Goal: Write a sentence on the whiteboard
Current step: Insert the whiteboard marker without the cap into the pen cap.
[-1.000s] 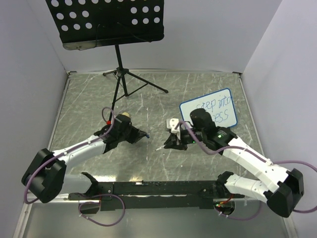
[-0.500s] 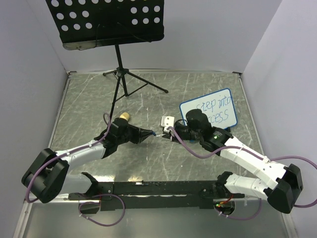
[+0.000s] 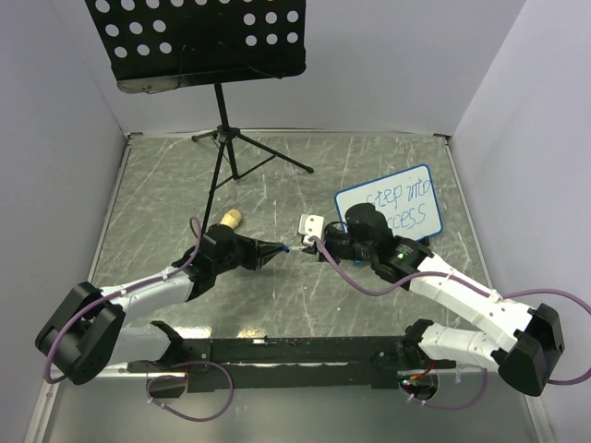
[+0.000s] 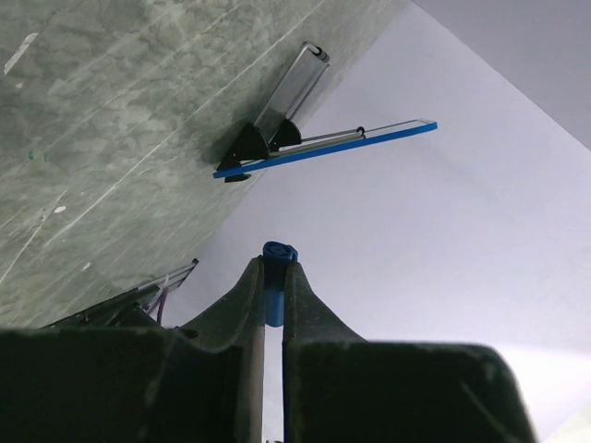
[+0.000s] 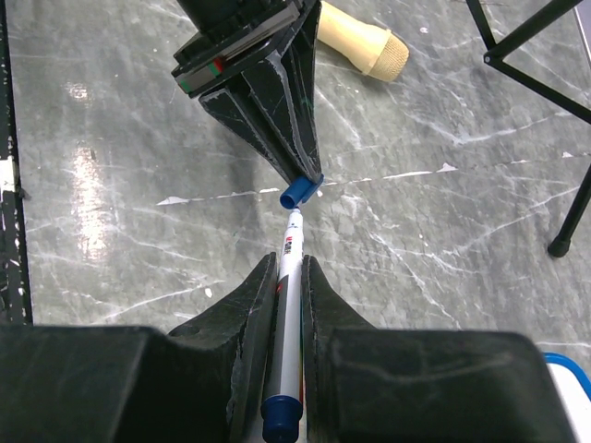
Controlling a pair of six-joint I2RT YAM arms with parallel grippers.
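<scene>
The whiteboard [image 3: 352,202] sits on the right far part of the table [image 3: 166,185], bearing the sentence [image 3: 399,196] in 2 lines of blue ink (the lower line is partly hidden by the right arm). To its near left, the right gripper [image 5: 290,268] is clamped on a marker [image 5: 288,314], tip pointing left. The left gripper [image 4: 274,268] is clenched on the blue cap [image 5: 300,192], whose mouth is at the marker tip. A music stand [image 3: 199,37] stands far left.

Glossy marbled table [image 3: 166,175], matt perforated metal stand [image 3: 203,46].
</scene>
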